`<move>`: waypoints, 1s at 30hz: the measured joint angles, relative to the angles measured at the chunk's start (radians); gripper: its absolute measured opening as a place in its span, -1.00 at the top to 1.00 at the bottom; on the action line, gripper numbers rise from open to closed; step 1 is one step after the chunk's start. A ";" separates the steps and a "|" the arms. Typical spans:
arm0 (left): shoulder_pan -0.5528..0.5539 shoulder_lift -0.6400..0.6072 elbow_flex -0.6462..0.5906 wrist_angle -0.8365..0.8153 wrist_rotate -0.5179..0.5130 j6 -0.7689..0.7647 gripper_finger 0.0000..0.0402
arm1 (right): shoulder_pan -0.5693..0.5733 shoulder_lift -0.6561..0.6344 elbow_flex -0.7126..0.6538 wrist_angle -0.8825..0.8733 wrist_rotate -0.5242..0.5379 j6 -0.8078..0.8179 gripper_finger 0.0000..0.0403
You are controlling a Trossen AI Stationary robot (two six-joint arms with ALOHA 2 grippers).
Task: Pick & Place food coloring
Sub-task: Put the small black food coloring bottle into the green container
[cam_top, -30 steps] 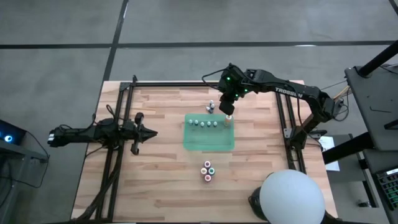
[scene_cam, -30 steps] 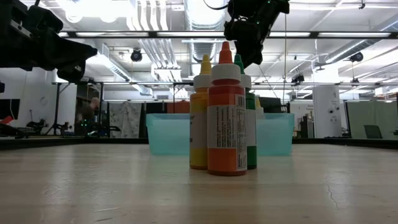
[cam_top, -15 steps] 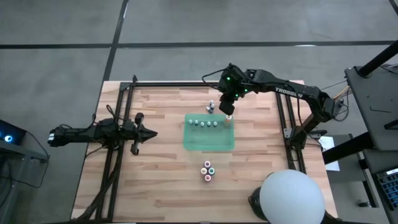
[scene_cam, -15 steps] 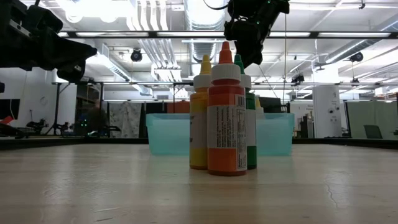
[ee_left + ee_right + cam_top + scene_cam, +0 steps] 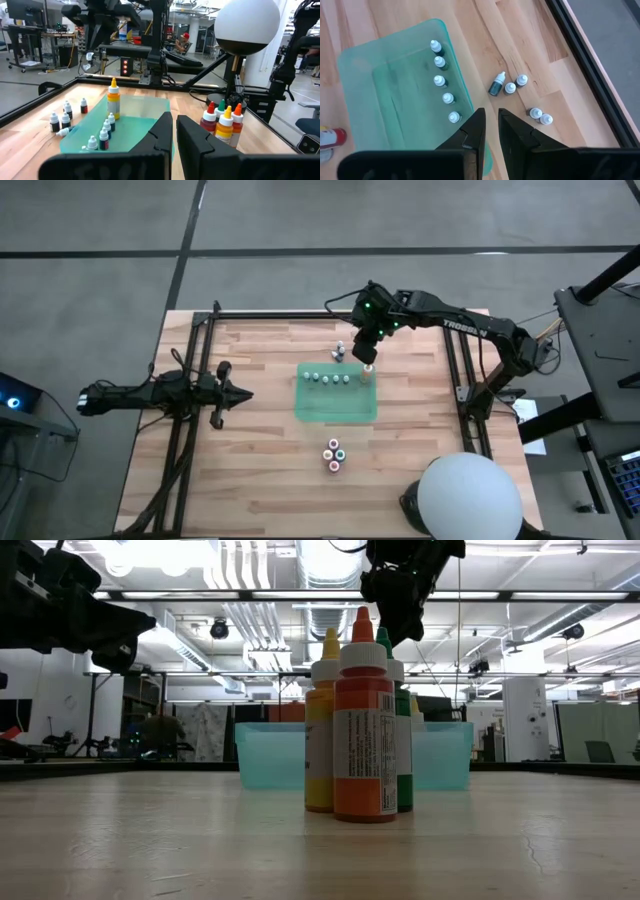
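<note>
Though partly done by the look of it, leaves a fair share to move. Counts five tiny food coloring bottles (image 5: 444, 81) upright in a row along one side of the green tray (image 5: 365, 100), with the taller yellow-orange dropper bottle (image 5: 113, 99) standing at the end of that row, also inside the tray. Finds five more loose tiny bottles (image 5: 510, 87) on the bare wood just beyond the tray's far edge: one dark one tipped over, the rest in two small clumps. Judges those to be what remains.

Places the right gripper (image 5: 491, 111) above the tray's far corner, over the dropper bottle's end of the row, fingers only a slit apart and gripping nothing. Puts the loose bottles close by, so likely next in line.

Notes the left gripper (image 5: 175, 120) parked well off to the table's left side, closed and empty. Spots four larger bottles (image 5: 363, 730) clustered just in front of the tray, apart from everything else.
</note>
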 joint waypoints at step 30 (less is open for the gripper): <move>0.000 0.000 0.000 0.000 0.000 0.000 1.00 | -0.037 0.164 0.188 -0.217 0.007 0.331 -0.11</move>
